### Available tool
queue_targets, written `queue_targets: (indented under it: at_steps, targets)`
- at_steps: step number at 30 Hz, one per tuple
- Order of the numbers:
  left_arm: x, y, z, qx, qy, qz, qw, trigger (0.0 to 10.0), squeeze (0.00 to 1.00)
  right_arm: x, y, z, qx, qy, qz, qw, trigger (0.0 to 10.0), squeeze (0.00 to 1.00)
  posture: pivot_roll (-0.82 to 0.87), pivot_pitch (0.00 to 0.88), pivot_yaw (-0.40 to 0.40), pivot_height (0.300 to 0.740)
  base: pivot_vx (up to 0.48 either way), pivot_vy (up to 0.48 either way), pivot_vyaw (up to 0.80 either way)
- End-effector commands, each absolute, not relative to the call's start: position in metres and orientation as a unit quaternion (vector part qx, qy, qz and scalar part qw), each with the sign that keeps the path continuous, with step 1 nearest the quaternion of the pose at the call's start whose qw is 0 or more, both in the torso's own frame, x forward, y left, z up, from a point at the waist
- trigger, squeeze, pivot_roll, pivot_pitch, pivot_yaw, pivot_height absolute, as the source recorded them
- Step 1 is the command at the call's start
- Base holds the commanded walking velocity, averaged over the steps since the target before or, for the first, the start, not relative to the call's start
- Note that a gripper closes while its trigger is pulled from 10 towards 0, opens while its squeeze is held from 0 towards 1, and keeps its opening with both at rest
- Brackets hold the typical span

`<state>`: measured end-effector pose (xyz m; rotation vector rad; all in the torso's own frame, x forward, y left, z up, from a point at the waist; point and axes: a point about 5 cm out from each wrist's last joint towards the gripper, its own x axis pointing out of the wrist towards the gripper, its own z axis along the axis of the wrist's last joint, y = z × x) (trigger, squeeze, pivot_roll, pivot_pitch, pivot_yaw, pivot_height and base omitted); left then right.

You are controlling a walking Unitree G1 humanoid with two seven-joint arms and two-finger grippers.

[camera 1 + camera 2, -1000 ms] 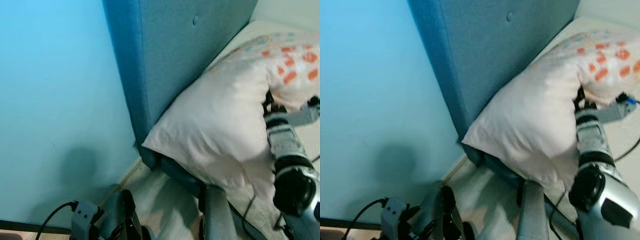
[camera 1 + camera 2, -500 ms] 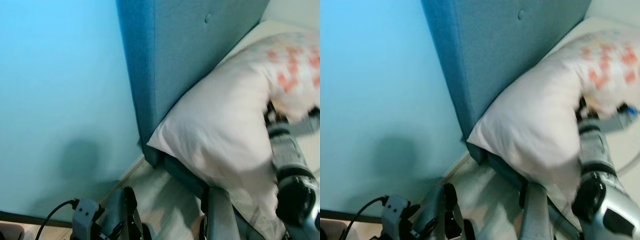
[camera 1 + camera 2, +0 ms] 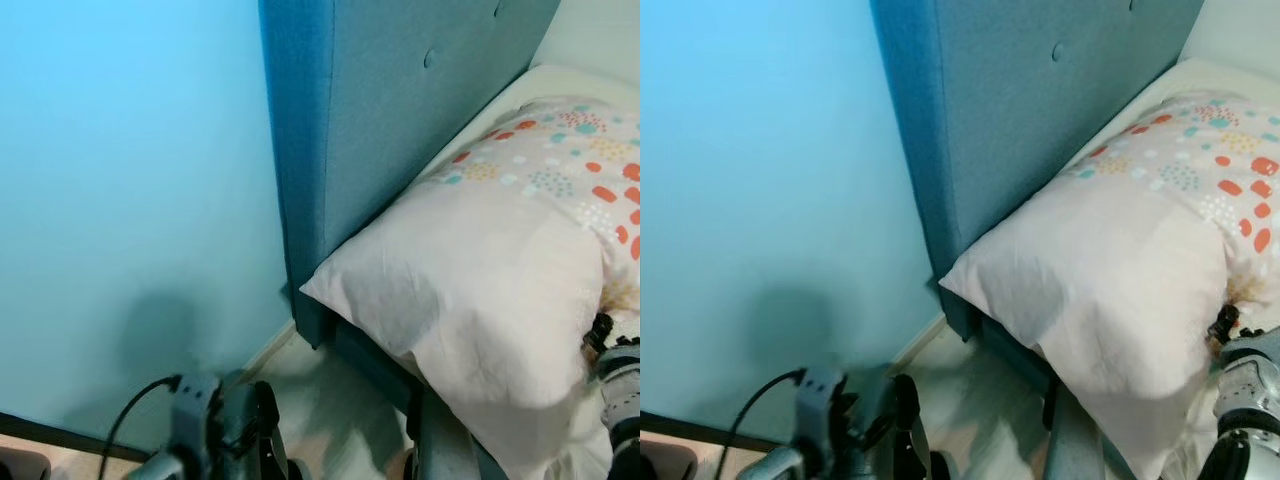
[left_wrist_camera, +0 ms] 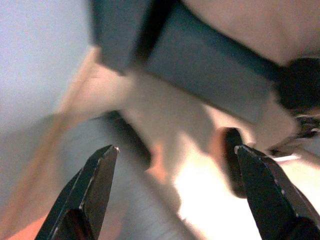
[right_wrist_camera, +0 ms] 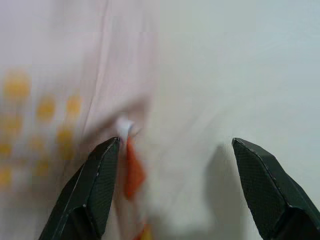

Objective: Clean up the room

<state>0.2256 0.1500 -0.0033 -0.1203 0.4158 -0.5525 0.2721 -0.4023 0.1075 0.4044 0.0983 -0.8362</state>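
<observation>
Bright light-blue wall (image 3: 120,180) on the left, with a dark baseboard (image 3: 60,436) along the bottom. A teal padded headboard (image 3: 400,110) with button tufts stands against it, pale floor (image 3: 330,410) below, bed (image 3: 1230,80) to the right.

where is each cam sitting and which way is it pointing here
Left eye view: on the head, looking forward and down at the blue headboard and pillow; left gripper low.
Right eye view: same scene; right arm by the pillow.
Left wrist view: along open black fingers toward the bed base and floor.
Right wrist view: along open fingers at the pillow's edge and sheet.
Shared: the pillow.
</observation>
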Motion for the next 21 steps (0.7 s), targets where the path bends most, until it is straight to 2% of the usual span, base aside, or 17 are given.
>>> queue_targets:
  at_steps: [1,2,3,4,5,6,7,11,15,17,18,21]
  targets:
    - [0.226,0.145,0.003,-0.121,0.199,-0.313,0.921,10.0,0.0,0.272,-0.411,0.123,0.152,0.024,-0.424,0.892,10.0,0.0,0.16,0.154,0.006,0.535,0.0,0.0,0.0]
    - [0.234,0.14,0.023,-0.155,0.164,-0.357,0.907,10.0,0.0,0.275,-0.411,0.13,0.142,0.012,-0.425,0.894,10.0,0.0,0.16,0.147,0.003,0.535,0.0,0.0,0.0]
    - [0.234,0.14,0.023,-0.155,0.164,-0.357,0.907,10.0,0.0,0.275,-0.411,0.13,0.142,0.012,-0.425,0.894,10.0,0.0,0.16,0.147,0.003,0.535,0.0,0.0,0.0]
    - [0.24,0.133,0.055,-0.196,0.116,-0.432,0.873,10.0,0.0,0.278,-0.411,0.138,0.135,0.0,-0.424,0.896,10.0,0.0,0.17,0.138,0.003,0.535,0.0,0.0,0.0]
    - [0.24,0.131,0.065,-0.205,0.104,-0.457,0.859,10.0,0.0,0.279,-0.411,0.139,0.134,-0.001,-0.423,0.896,10.0,0.0,0.17,0.138,0.003,0.535,0.0,0.0,0.0]
    - [0.24,0.131,0.065,-0.205,0.104,-0.457,0.859,10.0,0.0,0.279,-0.411,0.139,0.134,-0.001,-0.423,0.896,10.0,0.0,0.17,0.138,0.003,0.535,0.0,0.0,0.0]
    - [0.241,0.127,0.083,-0.199,0.086,-0.515,0.83,10.0,0.0,0.28,-0.41,0.14,0.138,-0.005,-0.425,0.895,10.0,0.0,0.17,0.125,0.004,0.535,0.0,0.0,0.0]
    - [0.242,0.122,0.09,-0.181,0.082,-0.544,0.815,10.0,0.0,0.282,-0.409,0.14,0.142,-0.007,-0.422,0.895,10.0,0.0,0.16,0.117,0.007,0.535,0.0,0.0,0.0]
    - [0.25,0.115,0.092,-0.165,0.074,-0.541,0.821,10.0,0.0,0.284,-0.406,0.14,0.142,-0.005,-0.418,0.897,10.0,0.0,0.16,0.113,0.009,0.535,0.0,0.0,0.0]
    - [0.26,0.108,0.087,-0.164,0.072,-0.5,0.847,10.0,0.0,0.288,-0.402,0.139,0.142,-0.003,-0.41,0.901,10.0,0.0,0.15,0.103,0.009,0.535,0.0,0.0,0.0]
    - [0.267,0.103,0.082,-0.16,0.072,-0.461,0.87,10.0,0.0,0.291,-0.398,0.137,0.134,0.008,-0.401,0.906,10.0,0.0,0.14,0.102,0.005,0.535,0.0,0.0,-0.5]
    - [0.27,0.101,0.08,-0.156,0.075,-0.437,0.883,10.0,0.0,0.292,-0.396,0.137,0.132,0.011,-0.396,0.909,10.0,0.0,0.14,0.1,0.003,0.535,0.0,0.0,-0.58]
